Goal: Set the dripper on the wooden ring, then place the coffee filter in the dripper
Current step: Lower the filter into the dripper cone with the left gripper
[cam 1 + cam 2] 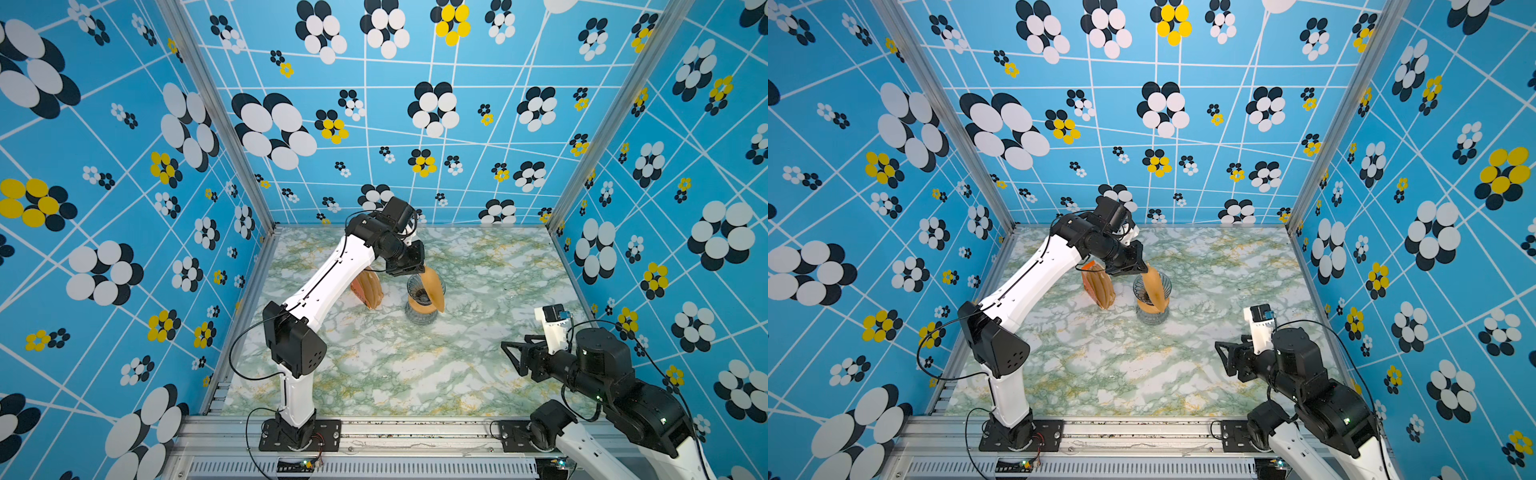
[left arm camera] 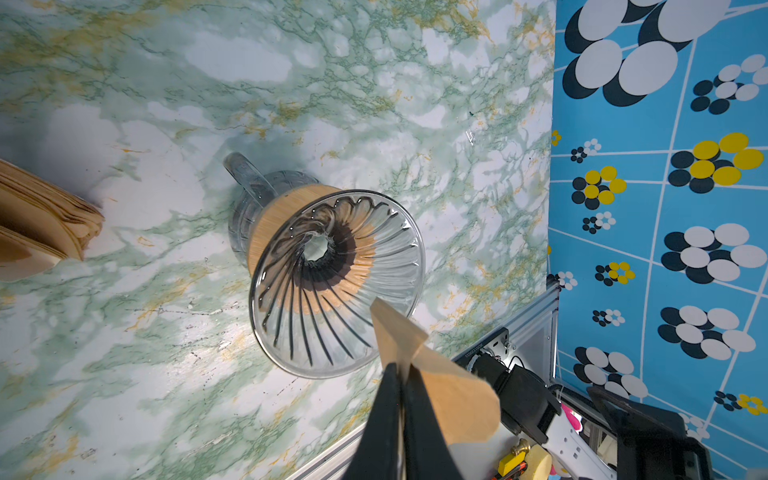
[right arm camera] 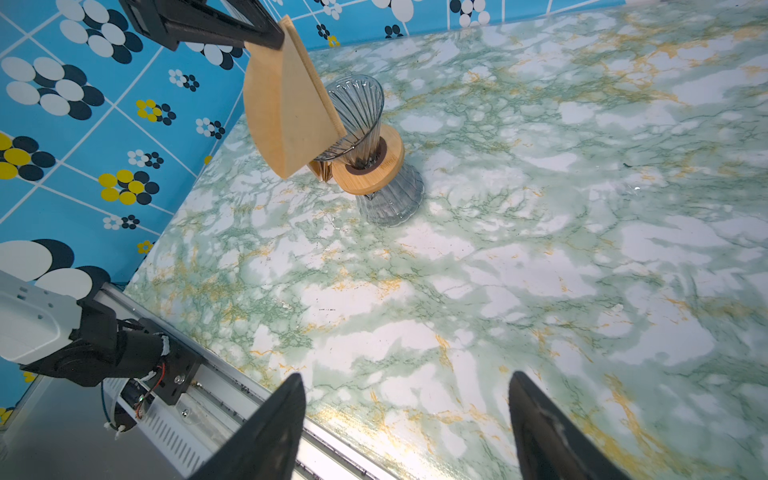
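The left end effector (image 2: 401, 370) is pinched tight on the coffee filter (image 3: 286, 112), holding the tan paper cone in the air just above the dripper (image 2: 336, 282) — its lower edge overlaps the glass rim in both top views, but the paper is not seated inside. The dripper sits in a wooden ring (image 3: 370, 170) on top of a glass jug (image 3: 390, 203), near the middle of the marbled surface (image 1: 415, 365). A packet of filters (image 1: 1098, 286) lies just beside it. The right end effector (image 3: 407, 424) hangs well apart near the front edge — jaws spread, holding nothing.
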{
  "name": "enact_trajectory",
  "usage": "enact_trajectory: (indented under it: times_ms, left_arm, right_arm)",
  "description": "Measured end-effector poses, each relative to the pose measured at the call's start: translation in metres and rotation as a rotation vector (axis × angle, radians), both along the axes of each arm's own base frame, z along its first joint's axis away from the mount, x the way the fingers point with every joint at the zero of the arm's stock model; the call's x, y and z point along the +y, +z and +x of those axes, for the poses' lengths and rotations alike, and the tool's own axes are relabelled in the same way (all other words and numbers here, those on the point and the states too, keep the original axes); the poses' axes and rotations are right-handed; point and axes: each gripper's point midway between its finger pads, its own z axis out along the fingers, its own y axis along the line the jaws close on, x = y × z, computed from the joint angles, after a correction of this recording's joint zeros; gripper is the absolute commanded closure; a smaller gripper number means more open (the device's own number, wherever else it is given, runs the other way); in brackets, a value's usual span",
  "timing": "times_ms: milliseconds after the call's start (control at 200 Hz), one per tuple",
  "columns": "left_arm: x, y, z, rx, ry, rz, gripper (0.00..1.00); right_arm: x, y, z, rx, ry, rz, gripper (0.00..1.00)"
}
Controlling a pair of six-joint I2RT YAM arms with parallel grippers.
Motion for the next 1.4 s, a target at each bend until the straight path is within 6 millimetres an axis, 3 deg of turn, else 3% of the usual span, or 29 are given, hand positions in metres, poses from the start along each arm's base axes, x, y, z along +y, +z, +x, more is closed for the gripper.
enact_trajectory:
  times_ms: [235, 465, 755, 775, 880, 1195, 1330, 1400]
  left_arm:
    - [-0.001, -0.007, 0.006, -0.005, 0.006, -0.003, 0.87]
    - [0.005, -0.012, 0.011, -0.013, 0.013, 0.014, 0.65]
    - [0.011, -0.016, 0.017, -0.074, -0.013, 0.055, 0.58]
    - [0.011, -0.016, 0.017, -0.080, -0.019, 0.058, 0.53]
    - [0.017, -0.016, 0.013, -0.117, -0.045, 0.074, 0.50]
    - [0.031, 0.024, -0.010, -0.315, -0.150, 0.041, 0.36]
    - [0.030, 0.036, -0.017, -0.398, -0.202, 0.002, 0.17]
    - [0.030, 0.038, -0.019, -0.428, -0.217, -0.008, 0.09]
  right_arm:
    - [0.000, 0.000, 0.000, 0.001, -0.001, 0.002, 0.22]
    - [0.001, -0.001, 0.001, 0.009, -0.001, -0.002, 0.22]
    - [0.002, -0.004, 0.003, 0.025, -0.002, -0.011, 0.22]
    - [0.002, -0.005, 0.003, 0.026, -0.001, -0.012, 0.22]
    - [0.002, -0.006, 0.004, 0.034, -0.002, -0.016, 0.22]
    - [0.004, -0.013, 0.009, 0.069, -0.004, -0.038, 0.21]
    - [0.008, -0.018, 0.014, 0.108, -0.001, -0.056, 0.20]
    - [0.011, -0.018, 0.019, 0.124, -0.006, -0.054, 0.08]
